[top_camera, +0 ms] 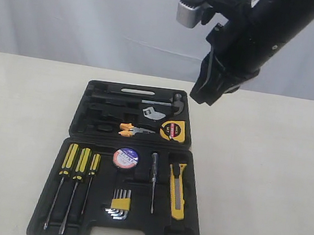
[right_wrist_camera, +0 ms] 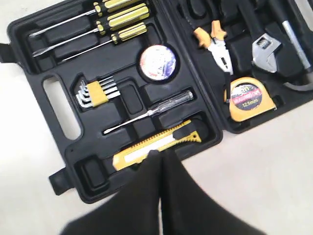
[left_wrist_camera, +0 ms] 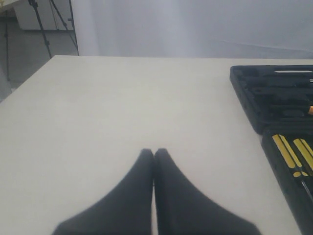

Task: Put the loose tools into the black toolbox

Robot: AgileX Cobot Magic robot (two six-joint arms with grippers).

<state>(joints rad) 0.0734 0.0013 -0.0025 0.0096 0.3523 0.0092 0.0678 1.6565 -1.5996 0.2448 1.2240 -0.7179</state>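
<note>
The black toolbox (top_camera: 189, 234) lies open in the middle of the worktop (top_camera: 263, 180), its two halves side by side from front to back. The far half stops just short of the worktop's far edge. Wide bare surface runs out toward the left and right edges. All four loose tools sit in recesses. The pliers (top_camera: 135, 130) and the tape measure (top_camera: 173, 131) are in the far half. The tape roll (top_camera: 125, 158) and the utility knife (top_camera: 177, 191) are in the near half, with the knife along its right wall. The screwdrivers (top_camera: 81, 163) and the hex key set (top_camera: 119, 204) share that near half. The right arm slants down from the far right corner. The right gripper (top_camera: 202, 97) hangs high above the far half's right end, well clear of the tools, its fingers (right_wrist_camera: 146, 186) pressed together on nothing. The left gripper (left_wrist_camera: 154, 152) is well above bare worktop between the case and the left edge, also clenched and empty.
</note>
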